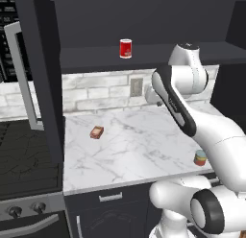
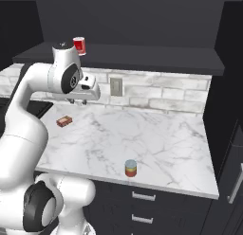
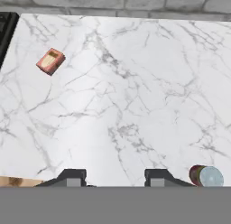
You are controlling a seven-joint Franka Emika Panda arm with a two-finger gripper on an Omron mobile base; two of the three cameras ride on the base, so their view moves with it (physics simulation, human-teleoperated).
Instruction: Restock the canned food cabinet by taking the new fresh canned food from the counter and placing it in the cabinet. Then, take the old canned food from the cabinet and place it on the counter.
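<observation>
Risk of a knocked can or a wrong pick, with the jaws empty above the tabletop

Jaws (image 3: 115, 175) hang spread wide apart, pinching nothing, high over the middle of the marble tabletop (image 1: 134, 150). The new fresh canned food (image 2: 130, 168) stands upright at the near edge, well apart from us, so a hasty descent could tip it off the front. The old canned food (image 1: 126, 48) sits on the shelf board of the cabinet (image 1: 144, 55); reaching up, we could bump it while placing the new can. A flat brown packet (image 3: 50, 61) lies far left and could be mistaken for our target. We judge that the jaws need not spread first.
</observation>
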